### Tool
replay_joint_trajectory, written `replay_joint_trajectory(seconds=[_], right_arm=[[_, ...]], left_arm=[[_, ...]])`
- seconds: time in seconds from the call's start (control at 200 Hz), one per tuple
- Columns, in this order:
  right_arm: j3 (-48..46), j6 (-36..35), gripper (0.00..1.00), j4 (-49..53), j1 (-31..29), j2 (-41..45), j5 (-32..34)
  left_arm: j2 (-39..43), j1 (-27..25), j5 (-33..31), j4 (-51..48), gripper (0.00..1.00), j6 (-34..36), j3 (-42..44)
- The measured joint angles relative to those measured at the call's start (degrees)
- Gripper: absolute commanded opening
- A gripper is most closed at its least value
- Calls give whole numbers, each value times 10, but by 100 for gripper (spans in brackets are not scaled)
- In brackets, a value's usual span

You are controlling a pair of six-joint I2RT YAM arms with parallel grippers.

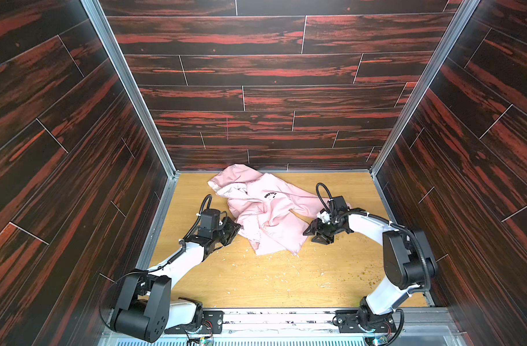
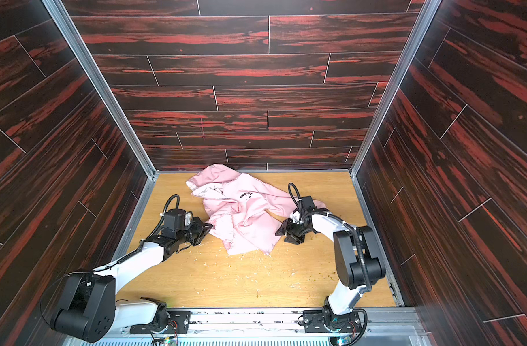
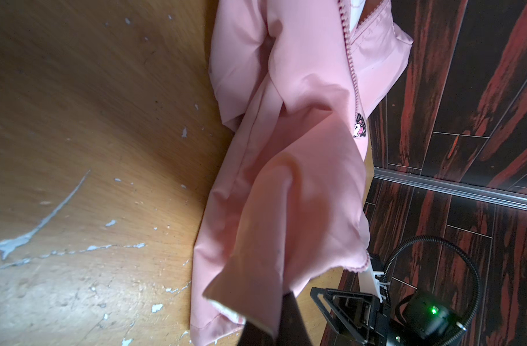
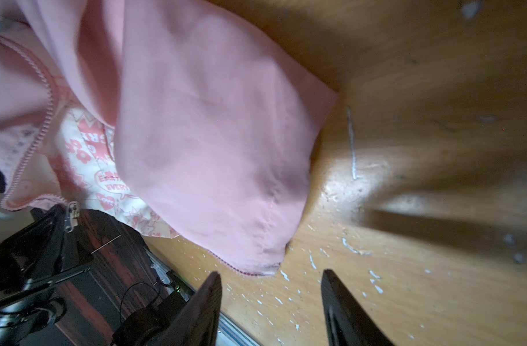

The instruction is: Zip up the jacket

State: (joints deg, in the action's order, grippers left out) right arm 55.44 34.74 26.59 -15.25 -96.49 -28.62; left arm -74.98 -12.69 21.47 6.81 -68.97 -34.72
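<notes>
The jacket [image 1: 268,209] lies crumpled toward the back of the table [image 1: 256,278], between my two arms, with its hood farthest away and its hem nearest the arm bases. My left gripper [image 1: 237,228] is clamped tight on a fold of the hem on its side, while my right gripper [image 4: 271,274] stands partly open and empty, just short of the opposite hem corner. The zipper pull [image 4: 71,215] hangs at the bottom of the open front, right beside the left gripper, so I judge the free right hand must reach across the hem for it.
</notes>
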Motion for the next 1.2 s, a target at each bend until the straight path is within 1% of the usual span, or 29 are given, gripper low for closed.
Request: replay_joint_trajectory(seconds=[0.205, 0.401, 0.516, 0.656, 0.806, 1.007, 1.202], right_arm=[[-53, 17, 57, -50, -21, 8, -17], [-68, 37, 57, -101, -30, 7, -20], [-67, 43, 57, -120, -34, 3, -2], [-57, 47, 57, -121, -35, -13, 37], [-43, 51, 57, -125, -35, -22, 58], [-39, 52, 56, -185, -35, -47, 28], [-78, 56, 52, -267, -35, -51, -22]], left_arm=[[0, 0, 1, 0, 0, 0, 0], [0, 0, 2, -3, 0, 0, 0], [3, 0, 2, -9, 0, 0, 0], [10, 0, 2, -14, 0, 0, 0], [19, 0, 2, -23, 0, 0, 0], [21, 0, 2, -26, 0, 0, 0], [21, 0, 2, -28, 0, 0, 0]])
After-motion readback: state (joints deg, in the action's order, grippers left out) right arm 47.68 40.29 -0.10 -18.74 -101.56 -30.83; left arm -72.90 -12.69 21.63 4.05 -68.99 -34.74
